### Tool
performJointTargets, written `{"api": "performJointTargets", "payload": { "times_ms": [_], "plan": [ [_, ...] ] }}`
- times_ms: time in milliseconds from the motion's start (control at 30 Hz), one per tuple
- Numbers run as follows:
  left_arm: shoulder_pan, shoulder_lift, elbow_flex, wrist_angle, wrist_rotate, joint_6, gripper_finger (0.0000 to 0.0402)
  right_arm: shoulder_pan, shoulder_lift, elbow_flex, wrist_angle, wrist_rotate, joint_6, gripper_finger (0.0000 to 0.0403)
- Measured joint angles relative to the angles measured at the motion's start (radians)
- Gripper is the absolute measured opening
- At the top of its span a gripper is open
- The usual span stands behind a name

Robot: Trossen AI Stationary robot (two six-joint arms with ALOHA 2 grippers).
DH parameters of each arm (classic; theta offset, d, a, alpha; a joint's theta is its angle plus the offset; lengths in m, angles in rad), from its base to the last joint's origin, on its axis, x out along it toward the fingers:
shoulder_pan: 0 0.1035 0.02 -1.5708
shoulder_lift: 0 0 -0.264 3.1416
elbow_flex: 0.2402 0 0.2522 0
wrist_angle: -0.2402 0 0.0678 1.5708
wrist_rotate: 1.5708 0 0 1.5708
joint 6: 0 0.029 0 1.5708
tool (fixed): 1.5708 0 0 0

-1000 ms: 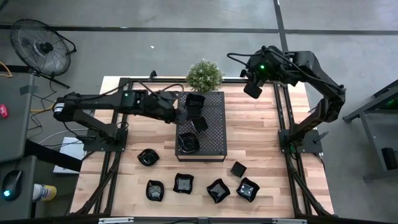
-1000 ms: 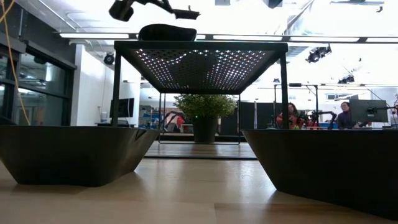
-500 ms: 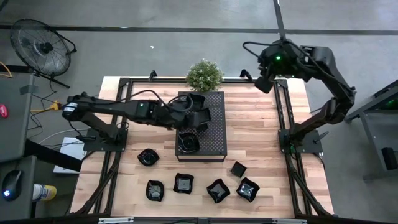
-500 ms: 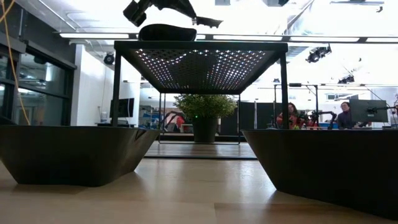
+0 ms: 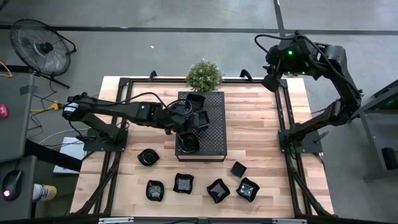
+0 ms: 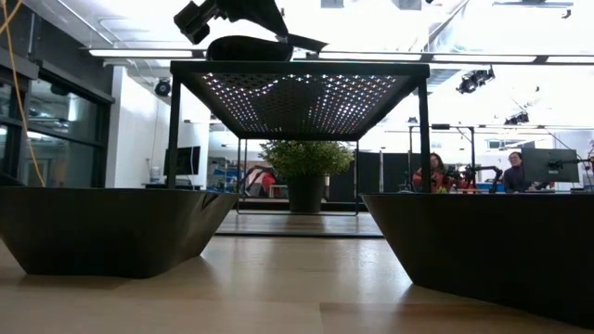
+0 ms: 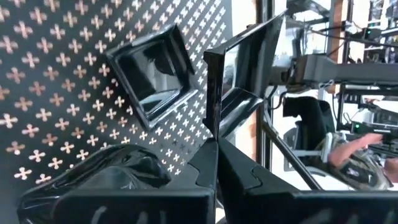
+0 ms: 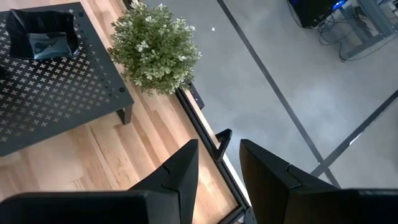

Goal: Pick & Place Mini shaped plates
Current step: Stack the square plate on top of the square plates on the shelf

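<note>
1. Landmark: the black perforated tray (image 5: 214,134), a raised stand on thin legs at the middle of the wooden table (image 5: 261,124).
2. Nearest row, in front of the tray: four small glossy black dishes. From the left: one with a curled rim (image 5: 155,190), a squarish one (image 5: 183,183), a wavy-rimmed one (image 5: 218,190), another wavy-rimmed one (image 5: 247,189).
3. Closer to the tray: a rounded dish (image 5: 148,157) off its front left corner, and a small square dish (image 5: 238,168) off its front right corner.
4. On the tray, front left part: a deep black dish (image 5: 188,143) with a shiny inside.
5. Left gripper (image 5: 194,120) reaches over the tray's left half. Its fingers are pressed together on the rim of a square plate (image 7: 245,81), held tilted on edge above the tray top.
6. Just beside the held plate, a square dish (image 7: 152,71) rests on the tray; a rounded glossy one (image 7: 99,174) lies nearer the wrist camera.
7. At the tray's back left corner: another square dish (image 5: 195,99).
8. Behind the tray, at the table's far edge: a small potted plant (image 5: 204,75).
9. Right gripper (image 5: 271,82) hangs well away from the tray, over the table's back right corner; fingers (image 8: 177,171) stand apart, holding nothing.
</note>
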Motion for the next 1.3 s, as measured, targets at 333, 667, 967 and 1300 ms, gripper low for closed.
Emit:
{"api": "performJointTargets", "payload": {
  "times_ms": [333,667,967,1300],
  "plan": [
    [0.059,-0.006,-0.013,0.028,0.122,0.025,0.0,0.0,-0.002,0.0,-0.004,-0.016,-0.02,0.0113],
    [0.106,-0.01,-0.013,0.009,0.2,0.035,0.0,0.0,-0.002,0.0,-0.015,-0.016,-0.02,0.0113],
    [0.065,-0.02,-0.013,-0.034,0.152,0.024,0.0,0.0,-0.002,0.0,-0.016,-0.016,-0.02,0.0113],
    [0.126,-0.183,-0.108,0.009,0.153,0.063,0.0,0.0,-0.01,0.0,-0.019,-0.035,-0.016,0.0113]
  ]
}}
